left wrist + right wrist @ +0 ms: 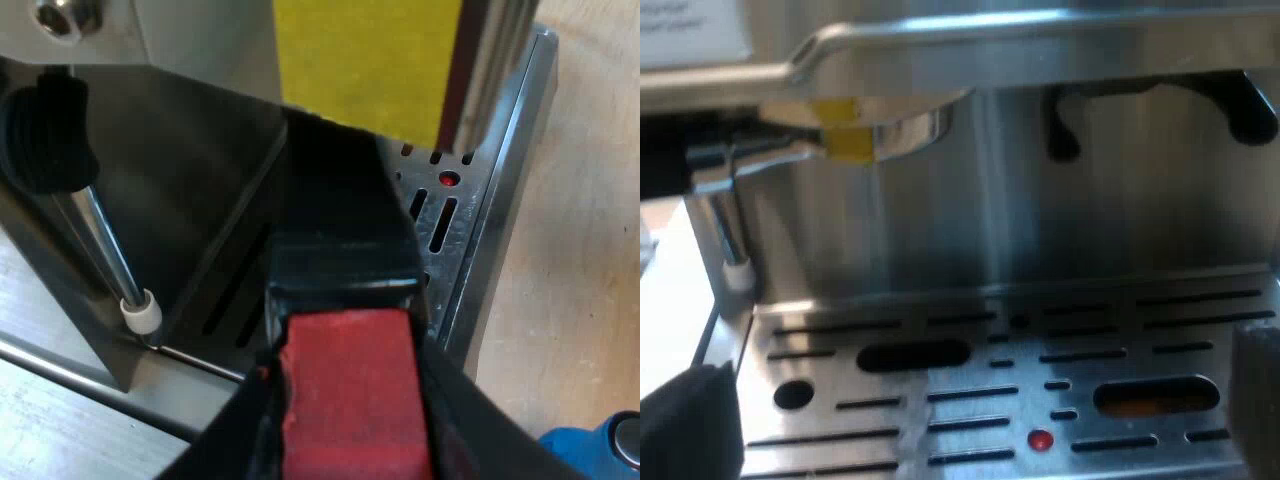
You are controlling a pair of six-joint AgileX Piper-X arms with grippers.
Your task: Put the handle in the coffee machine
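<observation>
Over the drip tray (455, 215), the left gripper (350, 430) clamped the red end (350, 385) of the handle (345, 230), its length pointing away toward the machine (1040, 200); the right gripper (970, 400) gaped wide, empty.

The espresso machine (970, 230) is glossy metal, the red handle end (350, 400) matt.

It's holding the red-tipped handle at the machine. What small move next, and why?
Probably a sideways swing of the handle to lock it. The left gripper is shut on its red end, and the metal holder is up under the front of the espresso machine, handle angled aside.
</observation>
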